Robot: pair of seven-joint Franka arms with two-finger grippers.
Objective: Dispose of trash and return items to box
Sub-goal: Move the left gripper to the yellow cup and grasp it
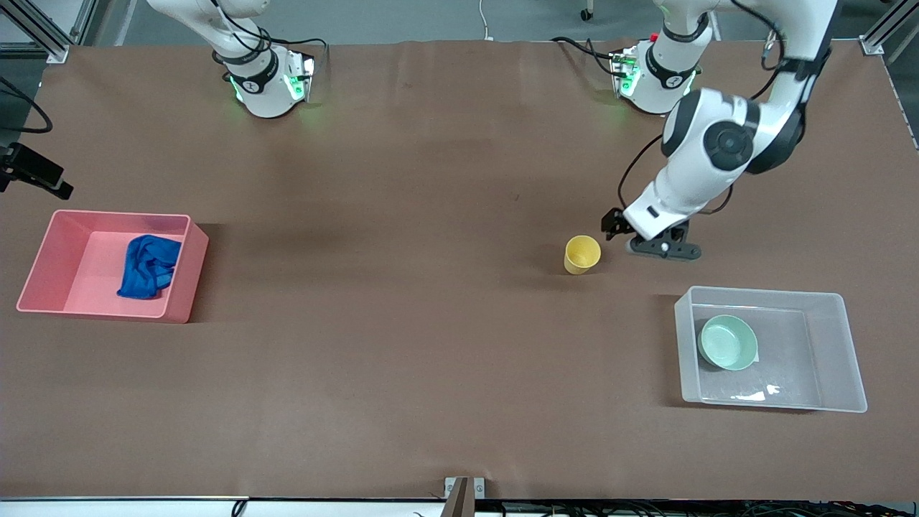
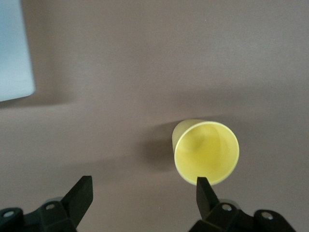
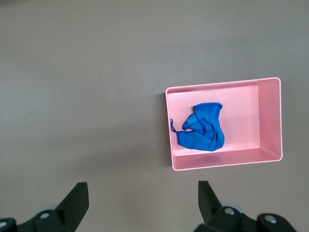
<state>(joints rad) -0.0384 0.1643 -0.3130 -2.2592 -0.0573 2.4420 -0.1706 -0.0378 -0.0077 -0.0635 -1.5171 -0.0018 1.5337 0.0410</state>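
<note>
Left tool (image 2: 144, 193) open beside one yellow cup (image 1: 581, 254).

the right gripper (image 3: 140, 200) is out of the front view; only its fingertips show.

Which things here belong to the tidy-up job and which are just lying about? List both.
Part of the job:
- blue rag, in the pink bin
- yellow cup, upright on the table
- mint-green bowl, in the clear plastic bin
- left gripper, open beside the cup

Just lying about:
- nothing loose on the brown table; the right arm waits, gripper open
</note>
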